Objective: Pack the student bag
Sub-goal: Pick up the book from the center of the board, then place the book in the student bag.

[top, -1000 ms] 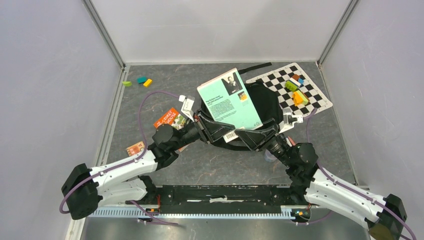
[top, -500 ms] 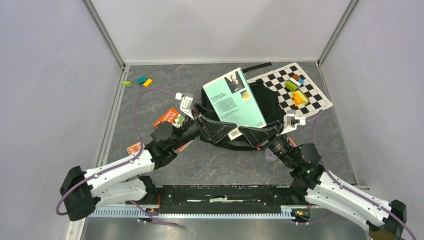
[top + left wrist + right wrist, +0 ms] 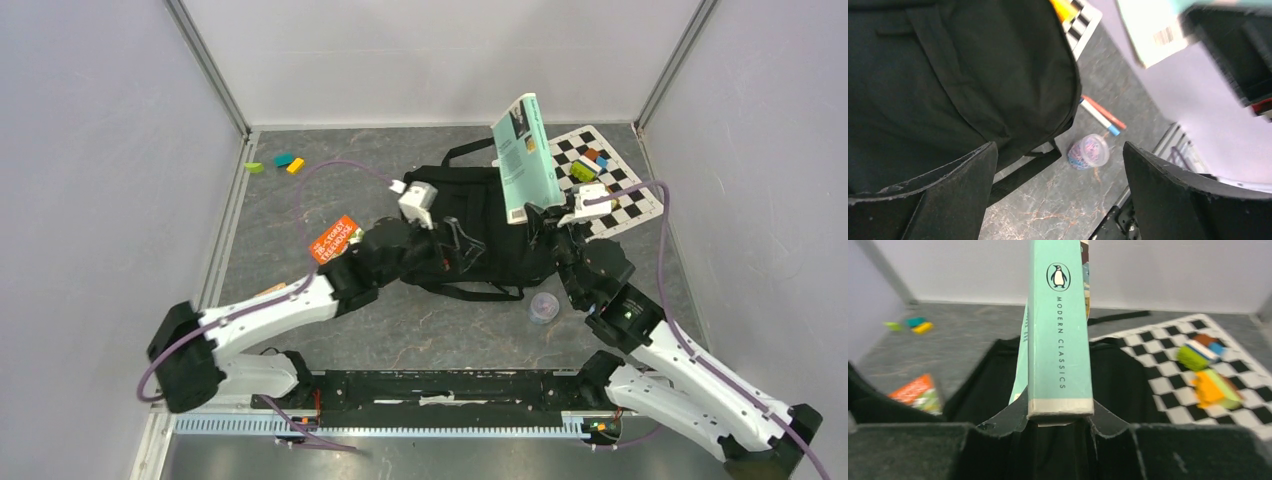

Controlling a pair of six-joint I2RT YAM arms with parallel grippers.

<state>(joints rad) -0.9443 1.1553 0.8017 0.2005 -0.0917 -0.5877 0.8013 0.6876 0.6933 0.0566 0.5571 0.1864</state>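
Note:
The student bag (image 3: 495, 240), a large black backpack, lies flat in the middle of the table. My right gripper (image 3: 545, 214) is shut on the bottom edge of a teal paperback book (image 3: 524, 158) and holds it upright above the bag's right side. In the right wrist view the book's spine (image 3: 1060, 330) is clamped between my fingers (image 3: 1110, 421), with the bag (image 3: 1123, 380) behind it. My left gripper (image 3: 457, 246) hovers wide open over the bag's near part. Nothing is between the jaws of the left gripper (image 3: 1058, 195), and the bag (image 3: 948, 75) fills that view's left.
A checkered mat (image 3: 628, 200) with coloured blocks (image 3: 592, 180) lies at the back right. A clear tub of paper clips (image 3: 543, 308) and two pens (image 3: 1100, 114) sit near the bag's right edge. An orange book (image 3: 335, 240) lies left; small blocks (image 3: 275, 162) sit far left.
My left gripper let go of the book, opened wide and moved over the bag. My right gripper swung the book from lying flat to upright, over to the right.

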